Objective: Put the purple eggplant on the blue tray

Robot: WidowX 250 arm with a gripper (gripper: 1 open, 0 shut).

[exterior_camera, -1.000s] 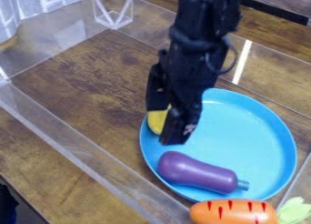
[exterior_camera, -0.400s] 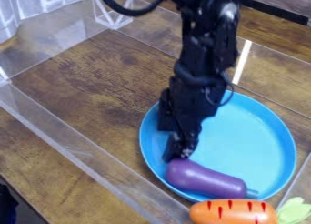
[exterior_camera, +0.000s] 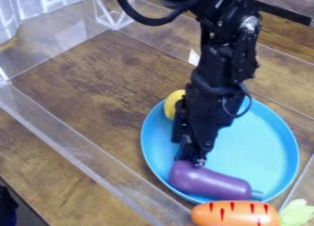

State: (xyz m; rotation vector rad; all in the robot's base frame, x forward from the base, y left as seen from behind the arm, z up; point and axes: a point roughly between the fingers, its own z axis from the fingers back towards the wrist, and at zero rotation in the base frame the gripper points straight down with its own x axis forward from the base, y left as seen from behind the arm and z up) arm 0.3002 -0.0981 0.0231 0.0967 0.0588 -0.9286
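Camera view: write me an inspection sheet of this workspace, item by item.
Surface: dark wooden table, with a clear plastic barrier along its near-left side.
Job's things: purple eggplant lies on the blue tray, near its front rim.
Clutter: yellow lemon at the tray's left rim, partly hidden by the arm; orange carrot just off the tray at the bottom edge.
End effector: end effector points down right above the eggplant's left end; jaw state and contact cannot be told.
Cables: black cable loops by the upper arm.
Surroundings: clear plastic containers at the back left.
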